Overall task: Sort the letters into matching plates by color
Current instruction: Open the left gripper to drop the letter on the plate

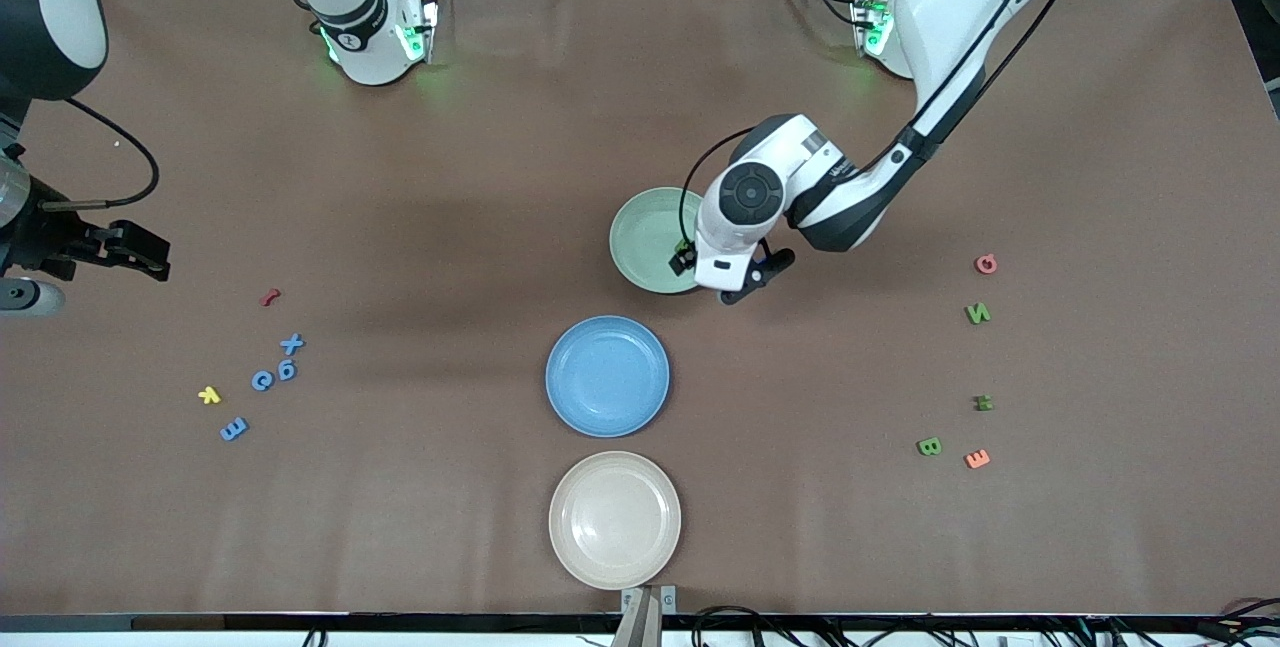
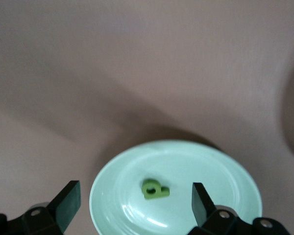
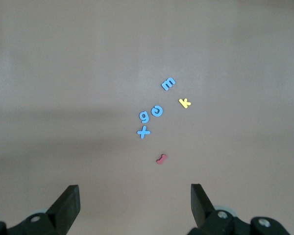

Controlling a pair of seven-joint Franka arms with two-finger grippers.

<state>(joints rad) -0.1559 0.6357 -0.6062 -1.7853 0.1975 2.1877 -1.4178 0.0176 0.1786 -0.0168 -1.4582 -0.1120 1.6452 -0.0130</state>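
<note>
**Left hand spread wide over the green plate**

The left hand point(image 2: 136, 203) hangs over the mint green plate point(image 1: 635, 227), fingers wide apart and holding nothing; one green letter point(image 2: 155, 189) lies in that plate. Three more green letters point(image 1: 978, 313) sit toward the left arm's end of the tabletop. The right hand point(image 3: 134, 203) waits, open and empty, over the right arm's end, above four blue letters point(image 3: 143, 131). The blue plate point(image 1: 607, 374) sits just nearer the front camera than the green plate.

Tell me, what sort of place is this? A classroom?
More likely a robotics lab: two robot arms are bolted to a brown-covered table, cables and metal framing run along its edges, and foam letters and three plates, such as the green plate, are laid out like a sorting exercise.
</note>
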